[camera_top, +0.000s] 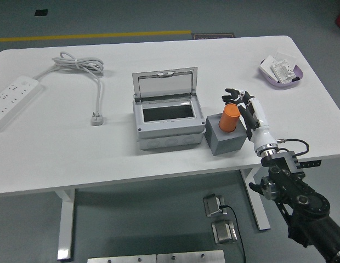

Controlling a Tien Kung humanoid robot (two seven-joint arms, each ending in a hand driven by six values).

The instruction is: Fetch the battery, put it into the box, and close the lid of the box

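battery (231, 118) | upright in grey holder (227, 139) | right hand (248, 109) just beside it

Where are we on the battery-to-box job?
Done: nothing placed yet; the box is open, lid up, nothing visible inside. In hand: the right hand is at the orange battery, which sits in its grey holder; grasp unclear. Left: lift it, drop it in, close the lid.
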